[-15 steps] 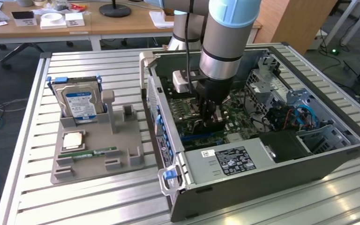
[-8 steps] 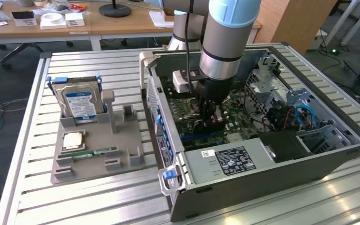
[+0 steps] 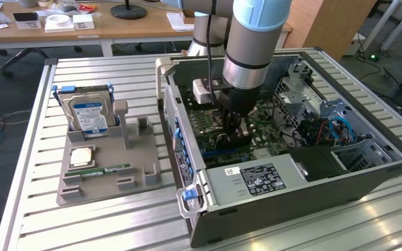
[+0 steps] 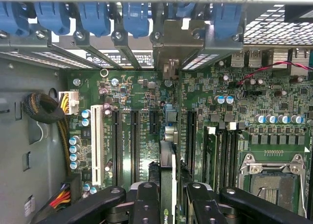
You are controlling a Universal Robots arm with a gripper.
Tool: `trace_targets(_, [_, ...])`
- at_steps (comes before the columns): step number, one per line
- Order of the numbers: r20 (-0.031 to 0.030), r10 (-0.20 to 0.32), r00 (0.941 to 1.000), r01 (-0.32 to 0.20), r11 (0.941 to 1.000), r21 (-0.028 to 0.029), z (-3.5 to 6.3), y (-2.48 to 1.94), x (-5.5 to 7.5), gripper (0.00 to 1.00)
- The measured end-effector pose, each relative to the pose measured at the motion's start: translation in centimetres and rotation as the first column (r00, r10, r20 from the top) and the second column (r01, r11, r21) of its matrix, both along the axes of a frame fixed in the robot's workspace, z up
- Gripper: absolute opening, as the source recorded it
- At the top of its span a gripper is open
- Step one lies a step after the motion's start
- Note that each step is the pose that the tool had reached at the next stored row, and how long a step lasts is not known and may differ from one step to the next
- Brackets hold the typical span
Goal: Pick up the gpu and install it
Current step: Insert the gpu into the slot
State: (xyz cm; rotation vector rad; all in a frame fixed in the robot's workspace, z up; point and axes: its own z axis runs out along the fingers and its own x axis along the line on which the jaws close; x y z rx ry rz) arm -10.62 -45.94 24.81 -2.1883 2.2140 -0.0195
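My pincer (image 4: 168, 198) is clamped on the gpu (image 4: 167, 163) over the motherboard (image 4: 142, 87); lowered crooked, it'd likely jam, not seat.

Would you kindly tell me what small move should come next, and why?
Probably a slight, straight lowering: the gripper holds the gpu edge-on, close over the motherboard, and the card does not look seated yet.
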Motion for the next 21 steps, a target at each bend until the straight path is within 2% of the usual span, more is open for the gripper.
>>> trace_targets(21, [0.0001,0.0,1.0,0.0,1.0,0.0021,0.03,0.01,0.0,0.26])
